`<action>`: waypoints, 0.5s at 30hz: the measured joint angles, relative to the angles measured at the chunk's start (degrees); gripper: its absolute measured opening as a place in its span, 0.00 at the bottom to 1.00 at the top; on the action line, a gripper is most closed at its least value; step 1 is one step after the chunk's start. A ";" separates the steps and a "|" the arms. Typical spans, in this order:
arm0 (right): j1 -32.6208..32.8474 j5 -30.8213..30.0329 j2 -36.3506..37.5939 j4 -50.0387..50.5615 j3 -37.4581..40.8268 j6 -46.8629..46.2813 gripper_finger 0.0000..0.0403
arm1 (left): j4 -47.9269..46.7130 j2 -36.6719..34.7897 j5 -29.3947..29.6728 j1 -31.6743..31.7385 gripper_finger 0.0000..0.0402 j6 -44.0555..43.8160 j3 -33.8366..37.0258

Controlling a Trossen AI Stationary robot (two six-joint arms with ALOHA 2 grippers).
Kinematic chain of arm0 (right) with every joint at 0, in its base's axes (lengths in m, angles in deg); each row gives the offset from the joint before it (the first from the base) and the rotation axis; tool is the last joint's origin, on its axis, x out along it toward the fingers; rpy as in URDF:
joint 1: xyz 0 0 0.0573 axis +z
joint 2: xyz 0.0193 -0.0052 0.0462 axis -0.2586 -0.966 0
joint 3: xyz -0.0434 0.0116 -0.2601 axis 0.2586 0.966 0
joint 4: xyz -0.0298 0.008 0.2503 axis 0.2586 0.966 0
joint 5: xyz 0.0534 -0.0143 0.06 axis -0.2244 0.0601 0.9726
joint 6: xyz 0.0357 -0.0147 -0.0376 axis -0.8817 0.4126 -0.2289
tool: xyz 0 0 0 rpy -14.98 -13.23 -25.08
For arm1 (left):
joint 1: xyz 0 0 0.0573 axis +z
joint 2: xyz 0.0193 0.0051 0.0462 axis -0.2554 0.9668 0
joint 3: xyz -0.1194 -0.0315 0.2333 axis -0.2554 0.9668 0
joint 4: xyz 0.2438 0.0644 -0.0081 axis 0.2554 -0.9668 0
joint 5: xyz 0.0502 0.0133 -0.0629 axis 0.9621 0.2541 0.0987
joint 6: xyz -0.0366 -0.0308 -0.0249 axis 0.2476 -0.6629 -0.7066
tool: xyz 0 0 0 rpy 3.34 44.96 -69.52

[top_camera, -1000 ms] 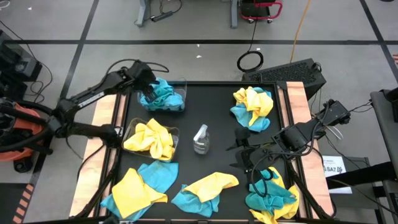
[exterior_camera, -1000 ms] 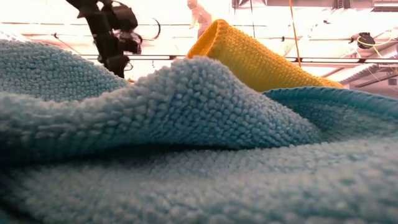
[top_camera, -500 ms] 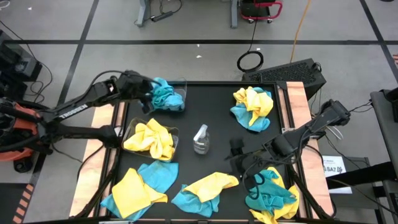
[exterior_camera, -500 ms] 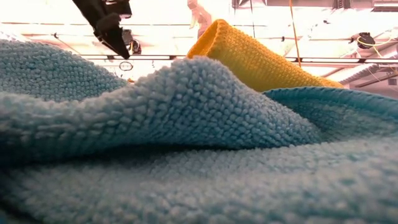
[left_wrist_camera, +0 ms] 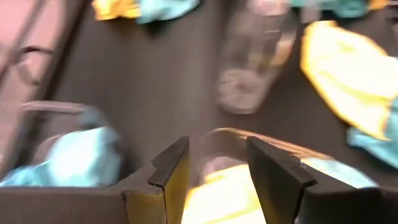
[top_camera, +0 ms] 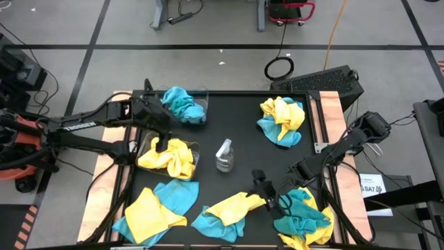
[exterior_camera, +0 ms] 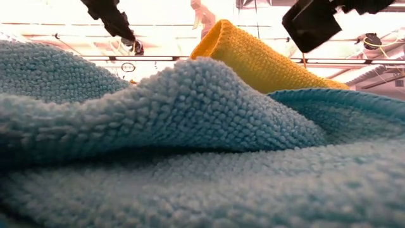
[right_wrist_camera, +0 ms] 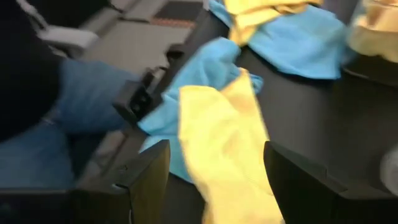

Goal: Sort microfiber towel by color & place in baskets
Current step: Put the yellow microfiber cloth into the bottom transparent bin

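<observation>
The far-left basket (top_camera: 198, 111) holds teal towels (top_camera: 182, 104). The basket (top_camera: 195, 154) nearer the front holds yellow towels (top_camera: 170, 154). My left gripper (top_camera: 157, 133) hovers open between the two baskets; in its wrist view (left_wrist_camera: 214, 165) the yellow towels (left_wrist_camera: 224, 196) lie just under the fingers. My right gripper (top_camera: 267, 189) is open and hangs over a yellow towel (top_camera: 236, 205) that lies across a teal one (top_camera: 208, 226) at the near middle. The right wrist view shows this yellow towel (right_wrist_camera: 224, 143) between the spread fingers (right_wrist_camera: 214, 180).
Mixed yellow and teal piles lie at the far right (top_camera: 281, 118), near right (top_camera: 302, 217) and near left (top_camera: 156, 205). A small clear spray bottle (top_camera: 223, 154) stands mid-table. The low view is filled by a teal towel (exterior_camera: 190, 126) with a yellow fold (exterior_camera: 253, 57) behind.
My left gripper has come up out of the teal basket and swung toward the table's left and near edge, ending beside the yellow basket; the teal towels stay in their basket. My right gripper has moved left and toward the near edge, over the yellow towel.
</observation>
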 joint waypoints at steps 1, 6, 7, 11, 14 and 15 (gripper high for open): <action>0.01 0.06 -0.22 -1.91 0.87 -0.09 0.62 | 0.25 0.00 -0.92 -1.14 0.41 -0.65 0.00; -0.07 -0.17 -2.91 -2.67 2.29 -0.15 0.62 | 3.67 0.02 -1.84 -6.78 0.41 -2.41 0.00; -0.11 -0.20 -3.90 -2.94 2.30 -0.14 0.62 | 4.52 0.02 -1.85 -7.92 0.41 -2.46 0.00; -0.95 -0.15 -8.16 -4.81 2.31 -0.12 0.62 | 7.07 0.41 -1.93 -12.15 0.41 -2.51 0.00; -1.74 -0.18 -10.78 -4.85 2.31 -0.15 0.62 | 8.08 0.97 -1.93 -14.72 0.41 -2.80 0.00; -1.97 -0.17 -11.51 -4.94 2.31 -0.25 0.62 | 8.88 1.24 -1.93 -15.45 0.41 -3.24 0.00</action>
